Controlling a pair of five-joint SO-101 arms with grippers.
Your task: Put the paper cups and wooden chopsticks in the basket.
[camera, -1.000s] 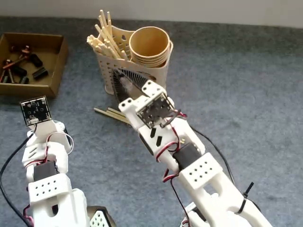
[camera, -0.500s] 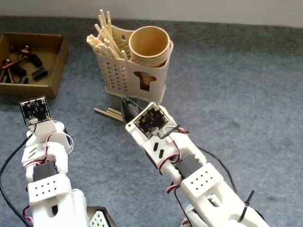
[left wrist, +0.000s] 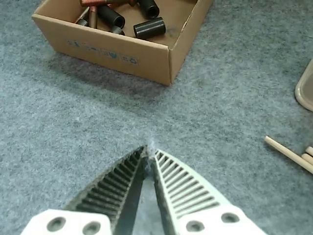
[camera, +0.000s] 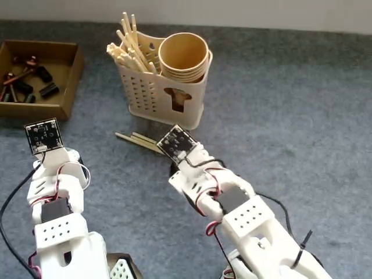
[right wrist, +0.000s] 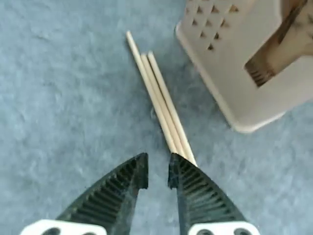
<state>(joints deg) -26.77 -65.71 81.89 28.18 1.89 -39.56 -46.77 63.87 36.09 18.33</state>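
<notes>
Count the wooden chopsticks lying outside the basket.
3 chopsticks, side by side on the carpet beside the basket. Their near ends run behind the right gripper, so another could be hidden there.

We are looking at a grey, felt-like carpet (camera: 302,104) covering the work surface. A pale strip (camera: 261,9) is running along its far edge; we cannot tell whether it is a wall. A cardboard box (camera: 71,87) holding small dark parts (camera: 49,89) is sitting at the far left. Light is falling softly and evenly.

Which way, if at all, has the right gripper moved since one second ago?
Yes. The right gripper came down and back from the basket, toward the loose chopsticks.
</notes>
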